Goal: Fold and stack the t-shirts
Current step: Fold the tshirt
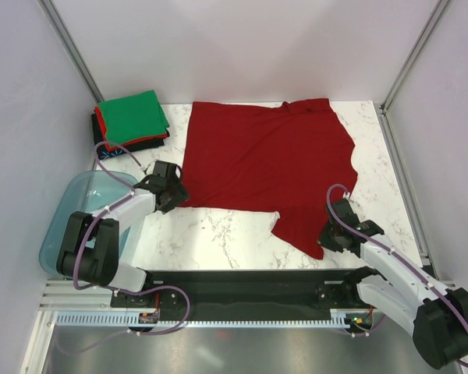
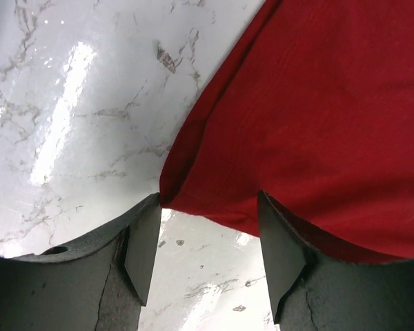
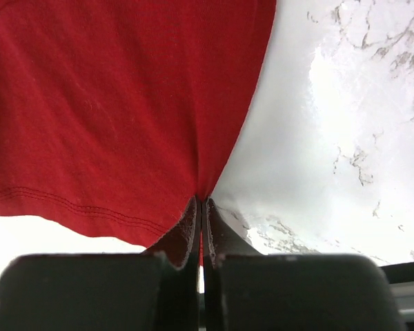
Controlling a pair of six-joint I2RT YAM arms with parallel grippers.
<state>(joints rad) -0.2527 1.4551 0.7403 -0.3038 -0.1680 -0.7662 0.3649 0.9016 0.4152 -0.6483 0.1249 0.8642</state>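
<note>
A large dark red t-shirt point(image 1: 269, 167) lies spread on the marble table. My left gripper point(image 1: 174, 195) is open at the shirt's near left corner; in the left wrist view the corner of the dark red shirt point(image 2: 317, 117) lies just ahead of and partly between the open fingers point(image 2: 145, 241). My right gripper point(image 1: 327, 238) is shut on the shirt's near right corner; the right wrist view shows the cloth point(image 3: 124, 103) pinched between the closed fingers point(image 3: 190, 234). A stack of folded shirts, bright green point(image 1: 132, 117) on top of red and black, sits at the far left corner.
A translucent teal plastic tub point(image 1: 70, 214) stands on the table at its left edge beside the left arm. Bare marble table point(image 1: 218, 234) shows between the shirt's hem and the arm bases. Metal frame posts rise at the far corners.
</note>
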